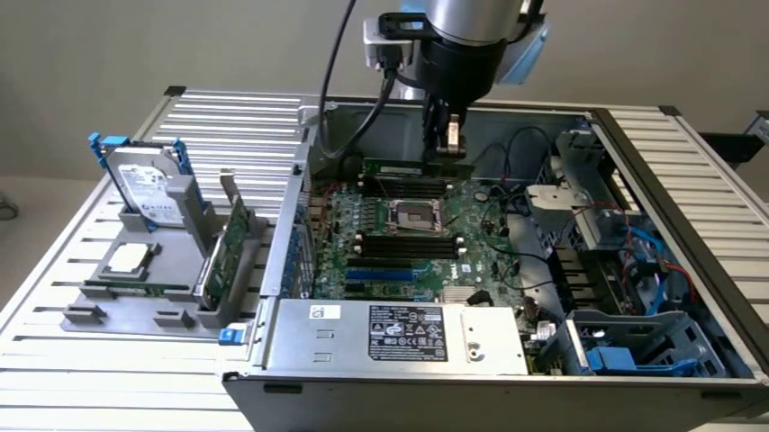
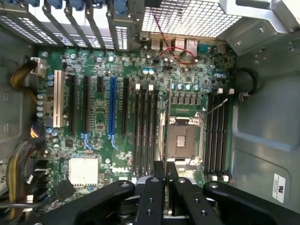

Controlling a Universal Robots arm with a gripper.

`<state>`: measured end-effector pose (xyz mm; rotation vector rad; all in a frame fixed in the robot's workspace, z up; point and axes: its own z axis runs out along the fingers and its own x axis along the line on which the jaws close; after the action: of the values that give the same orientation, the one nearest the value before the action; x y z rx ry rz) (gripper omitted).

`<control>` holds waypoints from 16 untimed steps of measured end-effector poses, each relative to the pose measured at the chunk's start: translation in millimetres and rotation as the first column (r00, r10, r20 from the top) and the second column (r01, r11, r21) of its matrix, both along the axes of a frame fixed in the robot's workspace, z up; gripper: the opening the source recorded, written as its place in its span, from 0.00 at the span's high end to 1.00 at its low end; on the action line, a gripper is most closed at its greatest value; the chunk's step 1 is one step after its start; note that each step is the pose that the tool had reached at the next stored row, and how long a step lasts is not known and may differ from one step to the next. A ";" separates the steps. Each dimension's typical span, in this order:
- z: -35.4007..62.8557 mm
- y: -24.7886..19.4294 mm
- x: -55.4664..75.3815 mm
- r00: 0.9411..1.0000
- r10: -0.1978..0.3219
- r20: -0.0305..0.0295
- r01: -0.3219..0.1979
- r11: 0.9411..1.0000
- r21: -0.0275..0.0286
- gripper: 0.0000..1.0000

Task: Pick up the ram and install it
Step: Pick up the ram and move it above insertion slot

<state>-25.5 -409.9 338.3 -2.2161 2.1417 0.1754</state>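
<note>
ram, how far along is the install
Done: the ram is picked up and carried into the case. In hand: the hand is shut on it, holding it on edge over the board beside the socket. Left: it does not look pressed into the slots yet.

I have the arm (image 1: 463,22) reaching in from above, and the wrist (image 1: 455,67) points straight down. The jaws hang vertical, drawn in narrow and clamped on the top edge of the ram (image 1: 402,168). On the wrist view both black fingers (image 2: 158,187) sit close and almost parallel, with the thin board edge-on between them.
</note>
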 end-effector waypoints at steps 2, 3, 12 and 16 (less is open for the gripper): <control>-2.6 9.0 0.0 1.000 0.000 0.000 0.000 1.000 0.000 0.86; -3.8 13.5 0.0 1.000 0.000 0.001 0.000 1.000 0.000 0.86; -8.2 43.3 -0.6 1.000 0.000 0.004 0.000 0.998 -0.057 0.86; -8.2 43.3 -0.6 1.000 0.000 0.004 0.000 0.998 -0.057 0.86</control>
<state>-26.1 -366.6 330.1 -2.2449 2.1716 0.1117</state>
